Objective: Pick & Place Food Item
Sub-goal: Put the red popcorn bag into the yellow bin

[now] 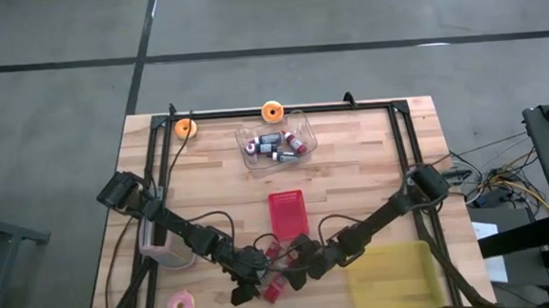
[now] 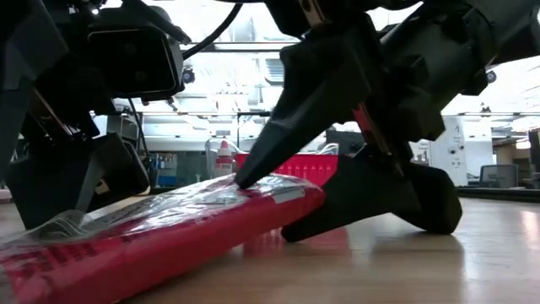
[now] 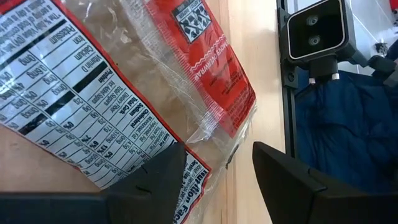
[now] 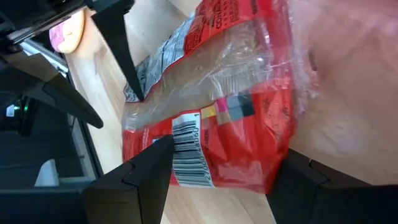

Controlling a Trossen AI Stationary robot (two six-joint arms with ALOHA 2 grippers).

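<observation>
A red and clear food packet (image 1: 273,286) with a nutrition label (image 3: 68,93) and a barcode (image 4: 186,134) lies tilted on the table near its front edge, the barcode end raised. Both grippers are at it, one from each side. My left gripper (image 3: 217,155) is open at the label end, with one finger over the label and the other past the packet's edge. My right gripper (image 4: 224,149) is open at the barcode end. In the low view one of its fingers comes down on the packet (image 2: 169,228) and the other is low at the underside of its raised end. My left gripper has one fingertip (image 4: 138,93) on the packet's top face by the nutrition label (image 3: 146,146), slanting down from the table's left. Its other finger stands off the packet. The packet lies tilted, its end at my right gripper raised. My right gripper has one fingertip (image 2: 246,177) on the packet's top film near the barcode end (image 2: 274,190), slanting down from the table's right. Its other finger (image 2: 380,203) is low at the underside of the packet's raised end.
A red basket (image 1: 287,211) stands just behind the packet. Farther back is a clear tub of small bottles (image 1: 276,142). Two orange rolls (image 1: 186,128) (image 1: 272,109) sit at the far edge, a pink roll (image 1: 181,305) at the front left and a yellow mat (image 1: 394,276) at the front right.
</observation>
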